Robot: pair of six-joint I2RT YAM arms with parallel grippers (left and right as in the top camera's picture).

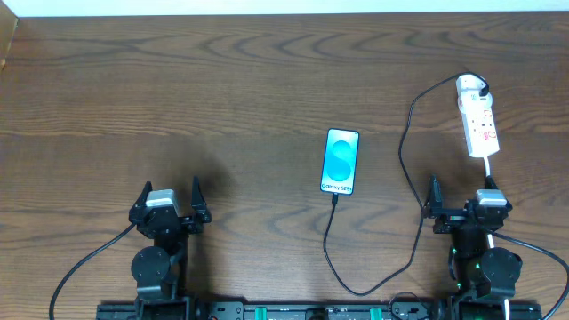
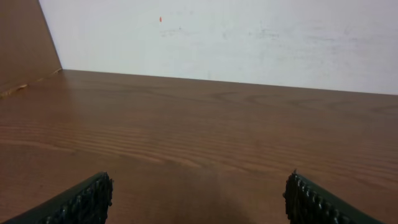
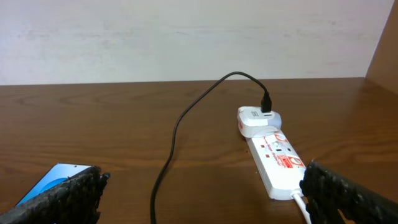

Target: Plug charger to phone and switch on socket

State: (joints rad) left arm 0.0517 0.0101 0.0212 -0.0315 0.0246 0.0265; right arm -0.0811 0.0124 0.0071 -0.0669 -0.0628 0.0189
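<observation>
Tabletop [image 1: 267, 89], brown wood, seen from above. Left gripper [image 1: 172, 191] near front edge, fingers spread wide, empty. Phone [image 1: 340, 161] at centre, face up, screen lit blue. Black charger cable [image 1: 403, 147] meets phone's near end, loops forward, then runs back to white adapter [image 1: 468, 86] on socket [image 1: 477, 120], far right. Right gripper [image 1: 460, 190] just in front of socket, spread wide, empty.

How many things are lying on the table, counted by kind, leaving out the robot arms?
Phone: 1
Black cable: 1
White power strip: 1
White adapter plugged into the strip: 1
Total: 4
</observation>
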